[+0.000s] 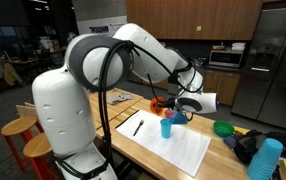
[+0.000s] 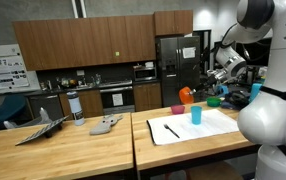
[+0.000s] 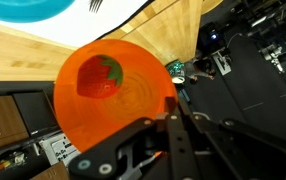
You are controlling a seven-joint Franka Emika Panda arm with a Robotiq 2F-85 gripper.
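My gripper [image 3: 173, 122] is shut on the rim of an orange bowl [image 3: 123, 100] and holds it in the air, tilted. A red toy strawberry [image 3: 99, 77] shows in the bowl. In both exterior views the bowl [image 1: 160, 103] [image 2: 186, 95] hangs above the wooden table, just over a blue cup [image 1: 167, 127] [image 2: 196, 116]. The cup stands on a white mat [image 1: 178, 148] [image 2: 198, 129]. The gripper [image 1: 179, 104] [image 2: 197, 92] is at the bowl's edge. A fork [image 1: 138, 127] [image 2: 171, 131] lies on the mat.
A green bowl [image 1: 224, 128] [image 2: 214, 101], a pink bowl [image 2: 178, 109], a stack of blue cups [image 1: 266, 160] and a dark bundle [image 1: 247, 146] sit on the table. The blue cup stands below. A second table holds a grey object [image 2: 106, 125] and a bottle [image 2: 75, 107].
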